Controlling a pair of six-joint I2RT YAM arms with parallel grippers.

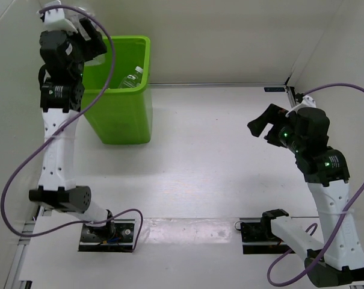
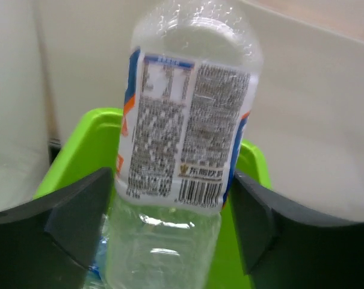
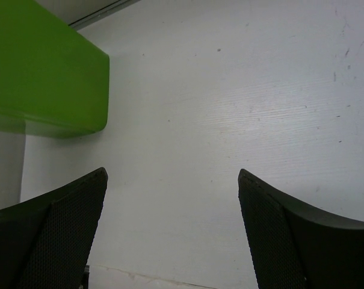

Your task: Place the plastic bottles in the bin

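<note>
My left gripper (image 1: 88, 37) is raised over the lime-green bin (image 1: 124, 114) at the back left. In the left wrist view it (image 2: 169, 229) is opening around a clear plastic bottle (image 2: 188, 132) with a white, blue and orange label, upright between the dark fingers (image 2: 73, 223) above the bin's rim (image 2: 79, 144). Another clear bottle (image 1: 132, 77) with a white cap lies inside the bin. My right gripper (image 1: 263, 125) is open and empty above the table at the right. Its wrist view (image 3: 172, 229) shows only bare table and the bin's side (image 3: 43, 78).
White walls close in the table at the left, back and right. The bin stands near the back left corner. A purple cable (image 1: 103, 66) loops from my left arm across the bin's front. A bit of blue (image 2: 94, 265) shows low down inside the bin.
</note>
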